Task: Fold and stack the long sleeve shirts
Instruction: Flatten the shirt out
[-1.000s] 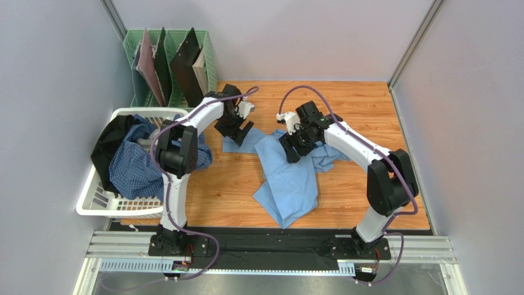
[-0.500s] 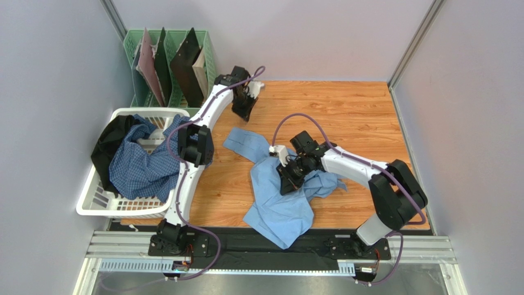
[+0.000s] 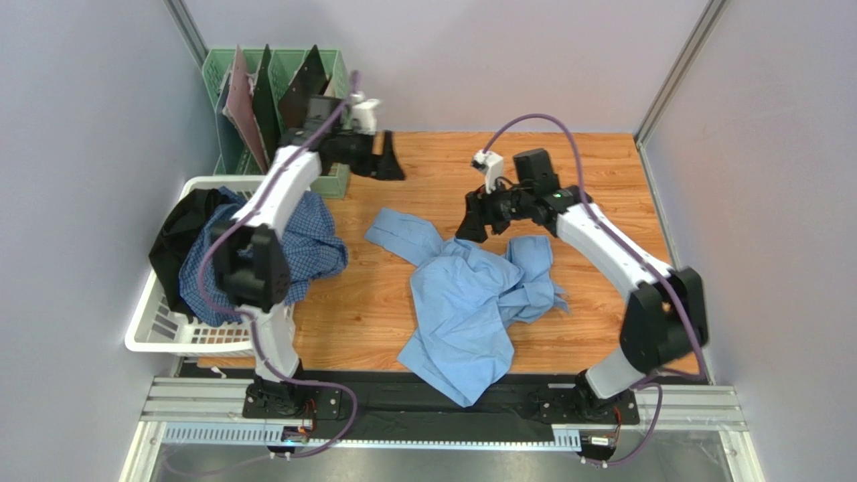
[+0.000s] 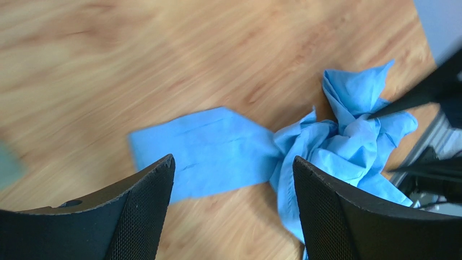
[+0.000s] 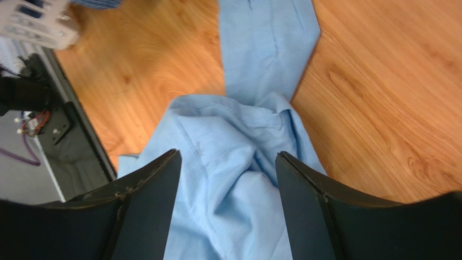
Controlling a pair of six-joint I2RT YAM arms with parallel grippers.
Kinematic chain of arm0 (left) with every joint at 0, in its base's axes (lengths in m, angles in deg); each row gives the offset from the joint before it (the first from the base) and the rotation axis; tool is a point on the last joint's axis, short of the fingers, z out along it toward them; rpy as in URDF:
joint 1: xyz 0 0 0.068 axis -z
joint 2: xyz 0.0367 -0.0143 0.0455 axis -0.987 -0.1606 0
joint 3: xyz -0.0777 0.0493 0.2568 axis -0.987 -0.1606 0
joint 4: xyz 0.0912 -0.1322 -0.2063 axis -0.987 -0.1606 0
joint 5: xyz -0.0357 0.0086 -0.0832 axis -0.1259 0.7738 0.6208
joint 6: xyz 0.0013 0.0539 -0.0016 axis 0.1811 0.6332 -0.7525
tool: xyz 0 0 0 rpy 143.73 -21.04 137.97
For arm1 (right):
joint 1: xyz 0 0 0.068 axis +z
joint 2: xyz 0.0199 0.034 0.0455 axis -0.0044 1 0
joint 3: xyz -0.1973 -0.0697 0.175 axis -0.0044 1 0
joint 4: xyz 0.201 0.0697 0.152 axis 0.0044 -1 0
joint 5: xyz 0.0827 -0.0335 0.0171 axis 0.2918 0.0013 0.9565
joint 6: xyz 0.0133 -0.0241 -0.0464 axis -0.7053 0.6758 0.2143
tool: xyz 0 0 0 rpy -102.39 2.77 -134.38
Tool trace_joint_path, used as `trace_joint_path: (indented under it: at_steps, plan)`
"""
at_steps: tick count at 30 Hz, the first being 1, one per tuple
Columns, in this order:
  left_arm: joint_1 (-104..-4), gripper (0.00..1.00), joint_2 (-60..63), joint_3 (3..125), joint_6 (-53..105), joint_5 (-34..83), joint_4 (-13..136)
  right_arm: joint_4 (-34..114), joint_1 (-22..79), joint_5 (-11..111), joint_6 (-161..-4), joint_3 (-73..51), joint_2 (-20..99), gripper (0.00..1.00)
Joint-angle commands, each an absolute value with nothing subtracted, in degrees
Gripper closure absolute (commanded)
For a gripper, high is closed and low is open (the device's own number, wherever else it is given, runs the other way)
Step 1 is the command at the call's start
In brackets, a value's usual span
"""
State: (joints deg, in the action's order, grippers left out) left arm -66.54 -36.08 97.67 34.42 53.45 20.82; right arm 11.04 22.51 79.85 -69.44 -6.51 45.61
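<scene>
Currently my left gripper (image 4: 233, 158) and right gripper (image 5: 228, 153) both hang spread and empty beyond the light blue shirt (image 3: 468, 301), which lies crumpled mid-table, so pinching its bunched centre risks catching several layers and tightening the tangle.

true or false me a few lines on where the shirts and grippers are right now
1. The light blue shirt lies neatly folded on the table. False: it lies crumpled and unfolded.
2. The checked shirt is in the white basket. True.
3. The right gripper is shut on a sleeve. False: it is open above the light blue shirt, holding nothing.
4. The left gripper is open and empty. True.
</scene>
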Motion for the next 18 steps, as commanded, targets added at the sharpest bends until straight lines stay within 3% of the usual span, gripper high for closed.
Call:
trace_joint_path:
  at_steps: [1,7,8,12,18]
  plan:
    - [-70.5,0.15,-21.4,89.1,34.9,58.4,29.6,12.1,24.4,72.7,-72.9,-15.1,60.1,0.29]
    - [-72.5,0.14,-12.7,82.0,40.5,57.0,24.1,11.3,30.4,63.4,-72.3,-29.5,73.1,0.13]
    - [-73.3,0.14,-11.6,80.5,40.5,56.7,24.1,11.2,31.3,61.6,-71.9,-31.0,75.7,0.04]
    - [-74.7,0.12,-6.5,75.4,41.2,56.2,23.7,9.2,35.7,52.6,-68.8,-38.3,82.6,0.00]
    - [-76.7,0.11,-2.8,72.9,40.5,56.2,23.7,3.1,40.2,49.5,-65.0,-46.7,91.1,0.00]
